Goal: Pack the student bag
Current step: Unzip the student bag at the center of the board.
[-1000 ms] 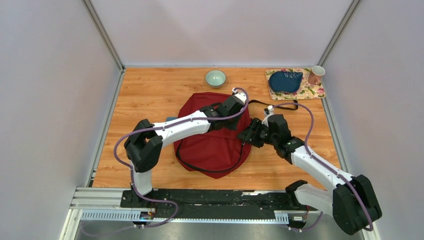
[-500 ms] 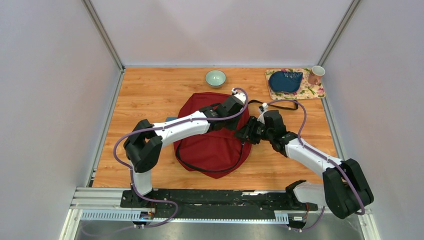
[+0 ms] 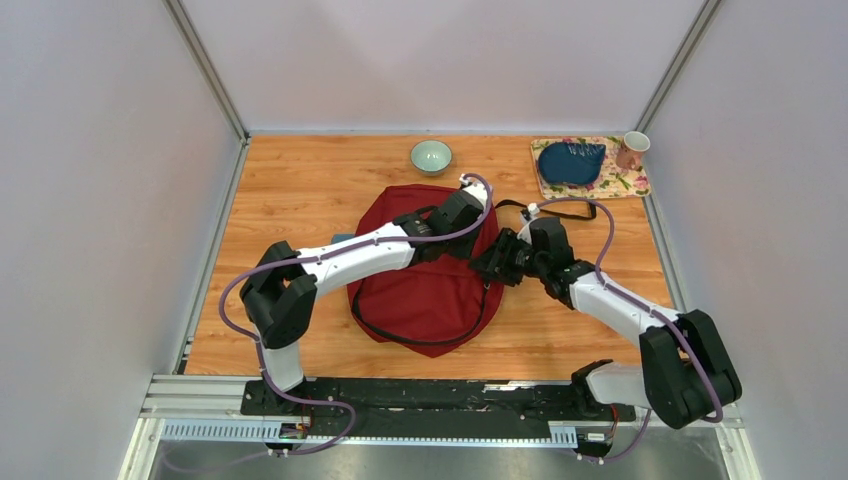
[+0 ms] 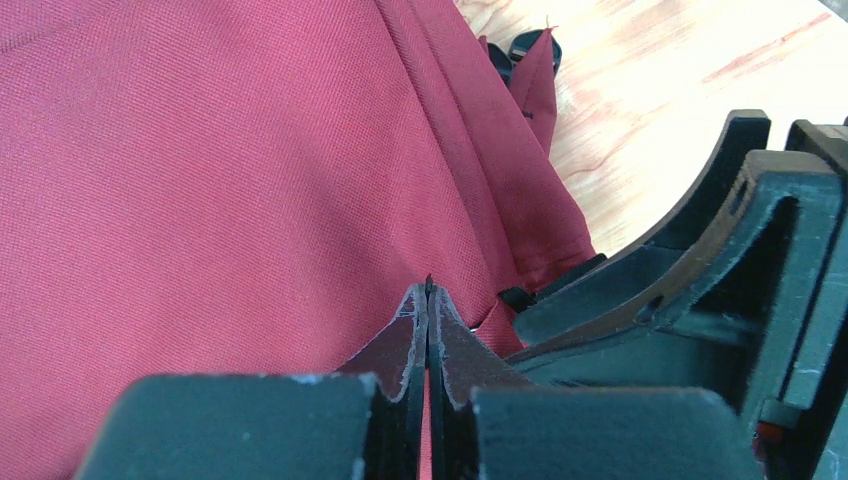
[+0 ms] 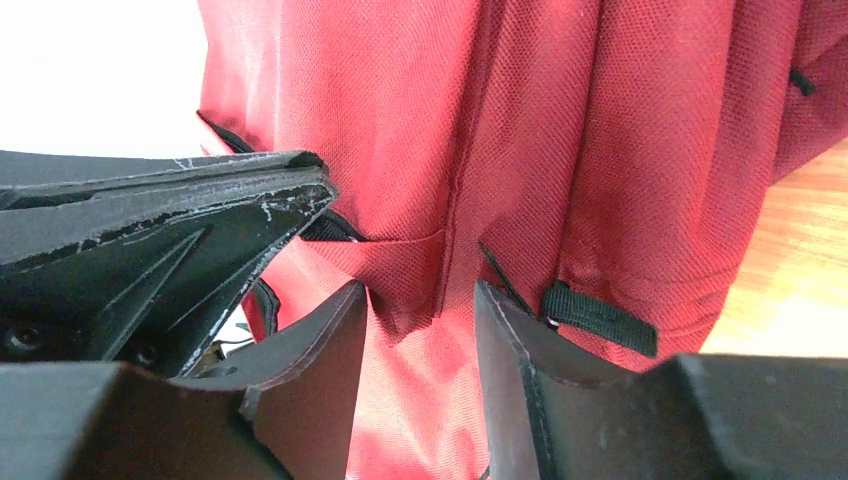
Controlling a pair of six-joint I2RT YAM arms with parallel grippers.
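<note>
Left wrist view: your left tool [image 4: 427, 300] pinches the student bag [image 4: 200, 150], likely anchoring it; your right tool [image 5: 420, 295], spread, straddles a fold.

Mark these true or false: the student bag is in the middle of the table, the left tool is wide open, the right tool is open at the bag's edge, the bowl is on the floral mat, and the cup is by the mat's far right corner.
1. The student bag lies in the middle of the table. True.
2. The left tool is wide open. False: its fingers are pressed together over the red fabric.
3. The right tool is open at the bag's right edge. True.
4. The bowl sits on the floral mat. False: it stands on bare wood beyond the bag; the mat holds a blue pouch.
5. The cup stands by the mat's far right corner. True.
</note>
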